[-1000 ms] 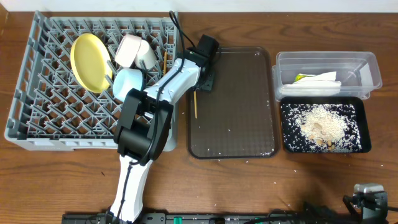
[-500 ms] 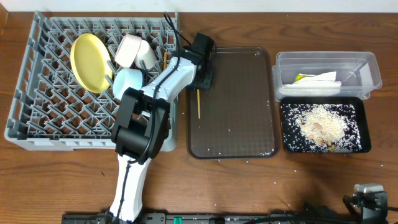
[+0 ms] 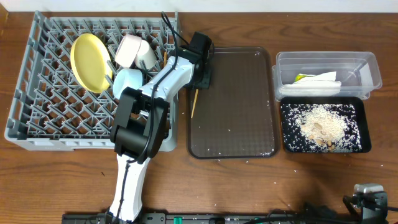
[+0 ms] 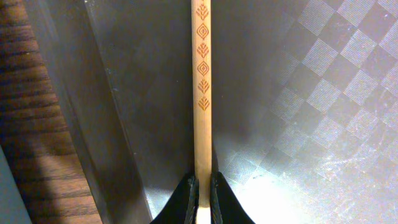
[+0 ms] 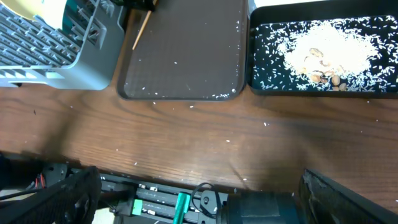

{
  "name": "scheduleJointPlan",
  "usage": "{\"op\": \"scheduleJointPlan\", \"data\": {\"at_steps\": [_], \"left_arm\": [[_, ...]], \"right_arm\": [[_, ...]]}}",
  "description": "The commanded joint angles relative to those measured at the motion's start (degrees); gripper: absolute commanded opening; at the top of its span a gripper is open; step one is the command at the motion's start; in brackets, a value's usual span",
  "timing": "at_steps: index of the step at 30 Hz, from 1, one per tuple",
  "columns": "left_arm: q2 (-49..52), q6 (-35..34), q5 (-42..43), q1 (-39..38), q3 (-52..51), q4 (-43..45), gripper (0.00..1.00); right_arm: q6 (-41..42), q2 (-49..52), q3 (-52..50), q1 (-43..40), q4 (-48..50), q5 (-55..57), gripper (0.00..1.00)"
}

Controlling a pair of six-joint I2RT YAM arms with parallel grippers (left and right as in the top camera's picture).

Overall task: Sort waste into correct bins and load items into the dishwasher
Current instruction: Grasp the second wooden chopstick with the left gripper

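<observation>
Our left claw [image 4: 201,186] is clenched on a thin wooden chopstick [image 4: 203,93], the two dark fingertips [image 4: 186,198] pinching it near its middle while the end printed with orange leaf marks points away. The stick sits over the left margin of the dark brown tray [image 3: 231,102], close to its raised rim; we cannot tell whether the far tip touches the tray floor.

Just left of it stands the grey dish rack [image 3: 37,93], holding the yellow plate [image 3: 90,62] on edge, the white bowl [image 3: 129,50] and the light blue bowl [image 3: 129,81].

Right of the brown tray, the clear tub [image 3: 367,62] holds the white napkin [image 3: 320,79], and the black tray [image 3: 283,134] in front of it holds the rice crumbs [image 3: 320,124].

Our right claw [image 5: 205,199] hangs released at the near table edge, its jaws spread wide.
</observation>
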Motion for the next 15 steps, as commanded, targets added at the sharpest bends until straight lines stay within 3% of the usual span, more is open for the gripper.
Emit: {"op": "scheduleJointPlan", "data": {"at_steps": [1, 8, 15], "left_arm": [[2.21, 0.35, 0.72, 0.09, -1.42, -0.31, 0.08], [0.55, 0.33, 0.74, 0.02, 0.46, -0.63, 0.07], [-7.34, 0.33, 0.76, 0.02, 1.51, -0.02, 0.08]], "right_arm": [[0.52, 0.02, 0.02, -0.72, -0.09, 0.35, 0.99], [0.52, 0.02, 0.02, -0.74, -0.09, 0.35, 0.99], [0.52, 0.02, 0.02, -0.72, -0.09, 0.35, 0.99]]}}
